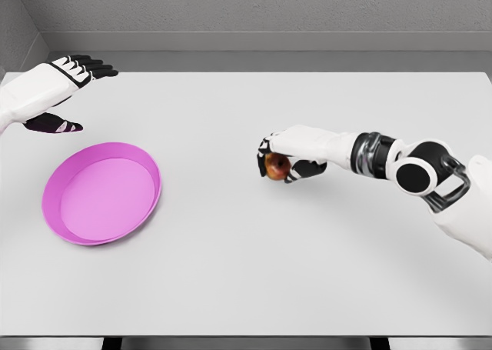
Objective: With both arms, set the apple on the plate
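Observation:
A small red apple (277,165) sits right of the table's middle, inside the curled fingers of my right hand (278,159), whose arm reaches in from the right edge. The hand covers the apple's top and far side. A pink round plate (64,182) with a raised rim lies on the table at the left, well apart from the apple. My left hand (68,79) hovers above the table's far left corner, behind the plate, its fingers stretched out and holding nothing.
The white table (246,273) spans the whole view, with its front edge along the bottom. A grey wall runs behind its far edge.

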`<control>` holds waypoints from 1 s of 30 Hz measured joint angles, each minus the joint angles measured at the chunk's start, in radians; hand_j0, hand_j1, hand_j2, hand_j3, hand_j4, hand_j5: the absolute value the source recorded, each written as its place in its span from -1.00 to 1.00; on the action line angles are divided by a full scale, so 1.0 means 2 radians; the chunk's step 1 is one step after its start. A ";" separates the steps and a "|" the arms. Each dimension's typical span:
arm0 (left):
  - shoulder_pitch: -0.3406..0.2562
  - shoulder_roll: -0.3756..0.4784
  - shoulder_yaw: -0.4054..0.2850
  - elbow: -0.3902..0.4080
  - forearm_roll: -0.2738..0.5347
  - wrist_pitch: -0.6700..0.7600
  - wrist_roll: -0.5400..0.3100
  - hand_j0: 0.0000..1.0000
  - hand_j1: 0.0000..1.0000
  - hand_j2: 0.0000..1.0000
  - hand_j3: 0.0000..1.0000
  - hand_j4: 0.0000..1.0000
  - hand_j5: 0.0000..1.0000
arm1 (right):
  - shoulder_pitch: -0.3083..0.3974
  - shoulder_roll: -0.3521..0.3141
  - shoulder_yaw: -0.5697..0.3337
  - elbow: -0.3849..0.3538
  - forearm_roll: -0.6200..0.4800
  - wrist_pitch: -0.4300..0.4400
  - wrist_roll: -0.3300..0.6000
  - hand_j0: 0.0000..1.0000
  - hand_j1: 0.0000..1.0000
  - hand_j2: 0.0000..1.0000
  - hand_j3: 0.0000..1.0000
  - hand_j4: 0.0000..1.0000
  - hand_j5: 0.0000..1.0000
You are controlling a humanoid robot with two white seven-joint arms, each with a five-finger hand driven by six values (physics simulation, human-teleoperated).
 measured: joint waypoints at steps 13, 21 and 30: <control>0.000 0.000 0.000 0.000 0.000 0.000 0.000 1.00 1.00 1.00 1.00 1.00 1.00 | -0.012 0.035 0.022 0.000 -0.001 0.000 0.000 0.00 0.00 0.00 0.00 0.00 0.00; 0.000 0.000 0.000 0.000 0.000 0.000 0.000 1.00 1.00 1.00 1.00 1.00 1.00 | -0.012 0.034 0.023 0.000 -0.001 0.001 0.000 1.00 1.00 1.00 1.00 1.00 1.00; 0.000 0.001 0.000 -0.001 0.000 0.000 0.000 1.00 1.00 1.00 1.00 1.00 1.00 | 0.066 -0.107 -0.136 0.002 -0.002 -0.025 0.000 1.00 1.00 1.00 1.00 1.00 1.00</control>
